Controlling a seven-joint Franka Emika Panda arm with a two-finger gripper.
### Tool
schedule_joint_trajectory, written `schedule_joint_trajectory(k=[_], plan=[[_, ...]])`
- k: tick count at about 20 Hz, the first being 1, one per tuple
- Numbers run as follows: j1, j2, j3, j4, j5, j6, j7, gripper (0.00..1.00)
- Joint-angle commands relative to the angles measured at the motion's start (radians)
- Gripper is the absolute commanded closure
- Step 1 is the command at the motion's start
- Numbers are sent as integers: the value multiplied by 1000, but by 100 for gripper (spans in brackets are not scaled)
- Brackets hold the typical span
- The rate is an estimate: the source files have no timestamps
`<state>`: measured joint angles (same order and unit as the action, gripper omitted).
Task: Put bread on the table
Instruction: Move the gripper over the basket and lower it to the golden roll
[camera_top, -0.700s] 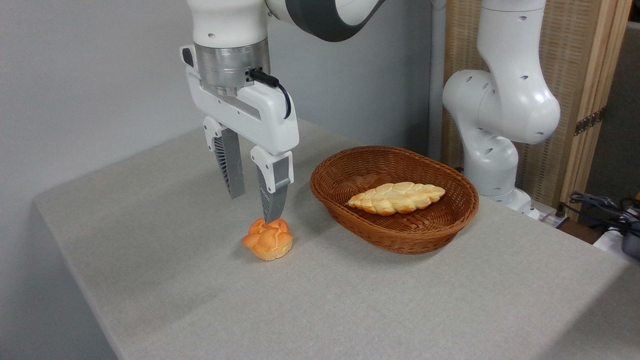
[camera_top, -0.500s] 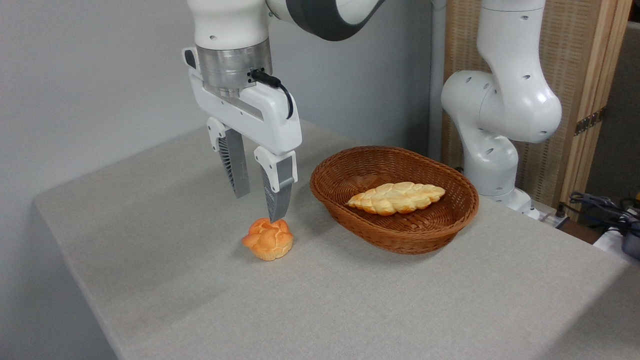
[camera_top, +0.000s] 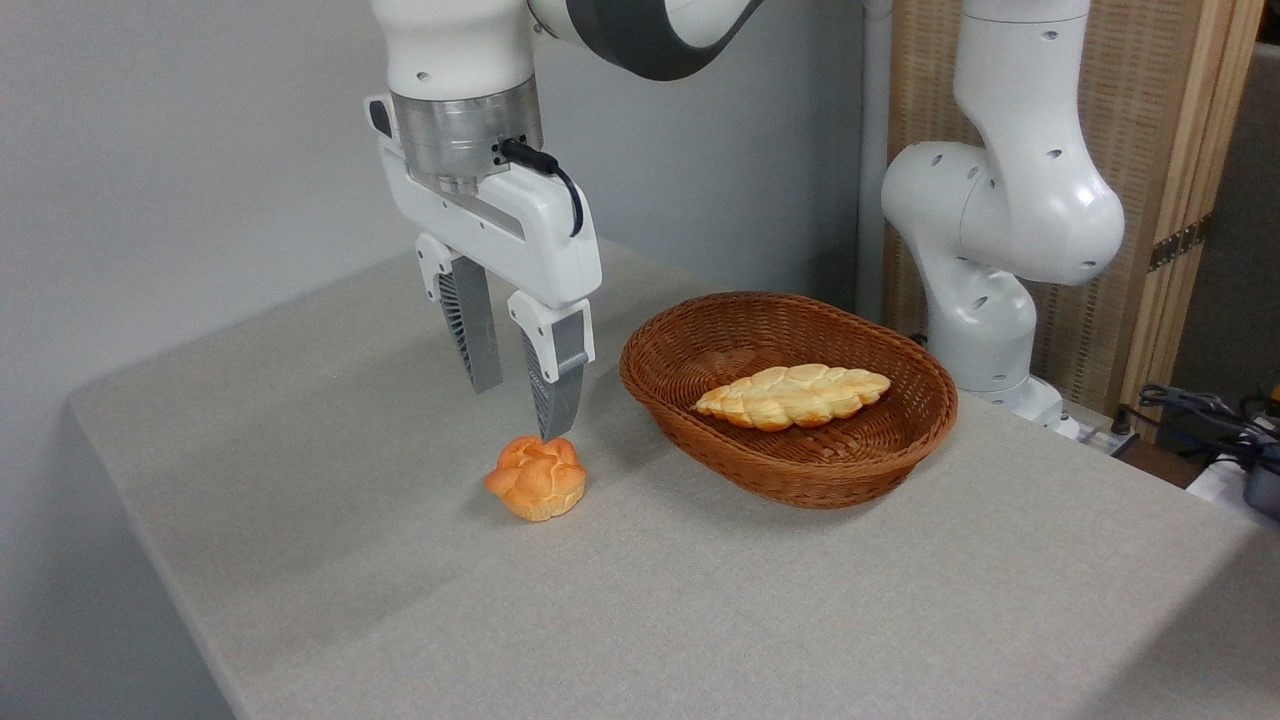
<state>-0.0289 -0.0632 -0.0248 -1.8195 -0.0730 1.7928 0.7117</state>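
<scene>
The bread, a pale golden braided loaf, lies inside the brown wicker basket on the grey table. My gripper hangs open just above and behind a small round orange bun that rests on the table left of the basket. Nothing is between its fingers. The near fingertip sits just over the bun's top.
The arm's white base stands behind the basket at the right. Cables lie off the table's right edge. A wooden screen stands at the back right. The table's left edge runs well away from the bun's side.
The gripper has stayed almost still. The bun and the loaf have not moved.
</scene>
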Motion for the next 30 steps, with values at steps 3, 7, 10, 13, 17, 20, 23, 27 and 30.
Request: schedule_joint_trajectory(k=[3, 7, 10, 13, 17, 20, 23, 27, 30], plan=[[15, -15, -1, 16, -10, -24, 22, 0], [17, -49, 2, -7, -8, -97, 83, 0], [17, -87, 14, -49, -7, -118, 144, 0], [17, -119, 19, -90, -7, -119, 167, 0], [17, -191, 19, -179, -7, -121, 227, 0], [11, -250, 19, -260, -5, -121, 255, 0], [-22, -277, 19, -311, -5, -130, 268, 0], [-52, -300, 19, -362, -4, -170, 328, 0], [-80, -323, 19, -412, -2, -171, 389, 0]])
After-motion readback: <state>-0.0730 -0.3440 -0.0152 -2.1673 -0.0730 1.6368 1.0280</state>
